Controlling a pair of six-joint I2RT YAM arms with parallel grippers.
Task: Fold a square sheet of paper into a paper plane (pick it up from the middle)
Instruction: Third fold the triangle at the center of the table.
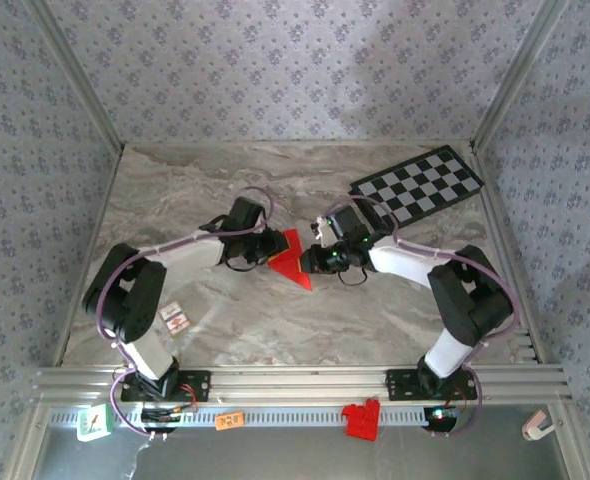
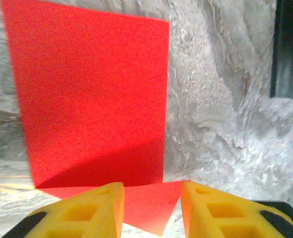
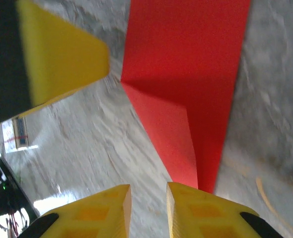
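The square sheet of paper (image 1: 293, 260), bright red, rests on the marble table between my two grippers, folded into a pointed wedge. In the left wrist view the large part lies flat on the table, and a smaller folded flap stands raised by my left gripper (image 2: 152, 213). That gripper is open and its yellow fingers (image 2: 87, 215) do not pinch the paper. My right gripper (image 3: 149, 213) is open by a narrow gap over bare marble. The creased paper (image 3: 186, 74) lies just beyond its right finger (image 3: 206, 213). In the top view the left gripper (image 1: 273, 248) and right gripper (image 1: 311, 258) flank the paper.
A black-and-white checkered board (image 1: 417, 185) lies at the back right. A small card (image 1: 172, 317) sits near the left arm's base. A red plastic bracket (image 1: 361, 420) and an orange tag (image 1: 230, 419) rest on the front rail. Patterned walls enclose the table.
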